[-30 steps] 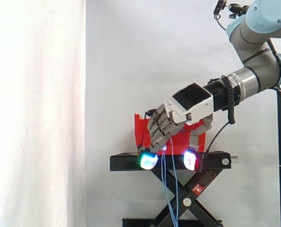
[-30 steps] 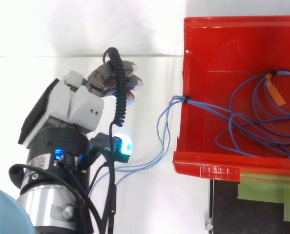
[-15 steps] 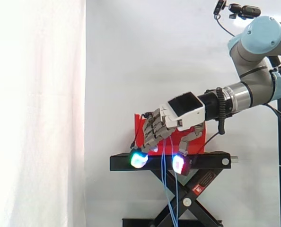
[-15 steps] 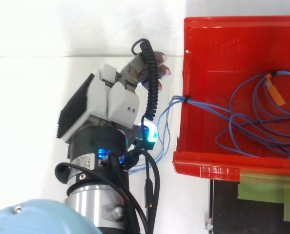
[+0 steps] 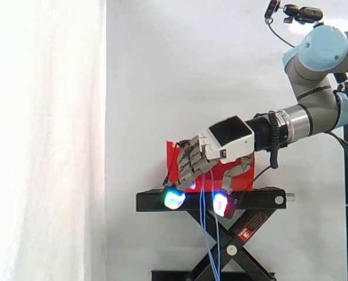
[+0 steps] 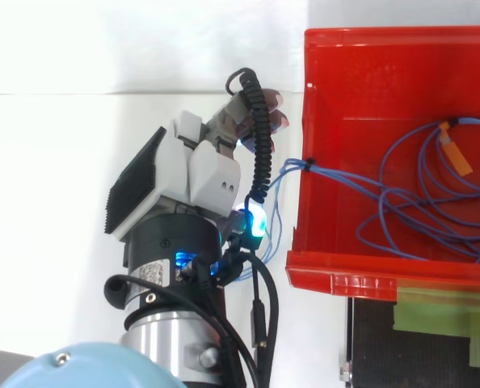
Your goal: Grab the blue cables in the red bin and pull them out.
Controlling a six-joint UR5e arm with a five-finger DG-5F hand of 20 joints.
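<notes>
Blue cables [image 6: 345,178] hang through open hand [image 5: 227,137], not pinched.

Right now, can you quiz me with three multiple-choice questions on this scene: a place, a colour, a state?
1. Where is the hand relative to the red bin? A inside it; B outside, beside its wall; C far above it.
2. What colour is the tag on the blue cables? A orange; B black; C purple.
3. How do the cables lie? A all inside; B all pulled out; C partly coiled inside, partly hanging over the wall.
Answers: 1 B, the top view shows it beside the wall; 2 A, it is orange; 3 C, loops lie inside, strands hang outside.
</notes>
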